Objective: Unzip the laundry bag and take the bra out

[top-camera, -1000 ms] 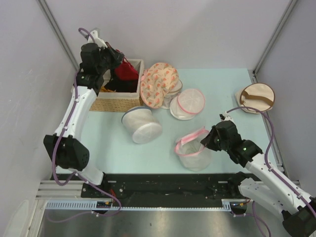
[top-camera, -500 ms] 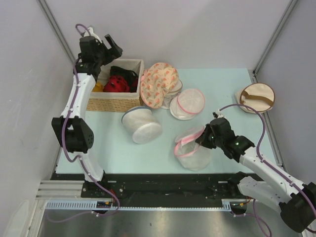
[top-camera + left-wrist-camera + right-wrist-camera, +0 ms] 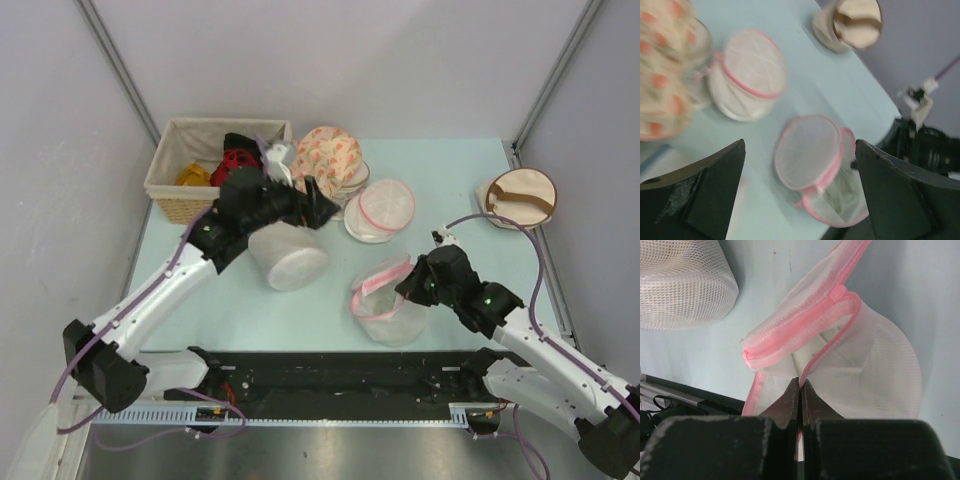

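Two changes: my left gripper [image 3: 800,150] dropped the bright red fabric bra [image 3: 236,160] into the woven wicker basket [image 3: 166,172] at upper left and swung back to centre, jaws wide and empty. Removal looks done. At lower centre, my right gripper [image 3: 800,382] pinches the pink rim of the small white mesh laundry bag [image 3: 392,318]. Its mouth faces upper left, long axis roughly along that diagonal.
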`<action>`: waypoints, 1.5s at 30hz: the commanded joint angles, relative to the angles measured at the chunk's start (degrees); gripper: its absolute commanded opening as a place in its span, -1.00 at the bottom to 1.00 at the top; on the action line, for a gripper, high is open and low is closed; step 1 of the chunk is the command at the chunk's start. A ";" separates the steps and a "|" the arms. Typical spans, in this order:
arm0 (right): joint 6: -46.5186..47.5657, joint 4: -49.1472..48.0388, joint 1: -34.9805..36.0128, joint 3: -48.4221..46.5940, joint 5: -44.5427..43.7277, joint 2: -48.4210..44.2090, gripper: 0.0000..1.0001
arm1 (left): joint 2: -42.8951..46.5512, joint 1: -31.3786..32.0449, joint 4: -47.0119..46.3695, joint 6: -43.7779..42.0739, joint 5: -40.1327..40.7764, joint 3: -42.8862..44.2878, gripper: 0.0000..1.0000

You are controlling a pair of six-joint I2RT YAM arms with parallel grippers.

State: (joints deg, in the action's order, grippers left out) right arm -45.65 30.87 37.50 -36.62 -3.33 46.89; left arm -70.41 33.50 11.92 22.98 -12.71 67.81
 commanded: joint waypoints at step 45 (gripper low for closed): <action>-3.92 7.71 2.50 -0.29 -7.04 -8.22 -1.00 | -35.40 34.79 -5.42 10.42 6.72 -0.93 0.50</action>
State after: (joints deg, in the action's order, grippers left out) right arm -48.31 39.79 39.70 -36.60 -9.34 39.16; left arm -104.25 66.61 4.47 34.50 -8.86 64.55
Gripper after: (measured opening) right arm 0.012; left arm 0.749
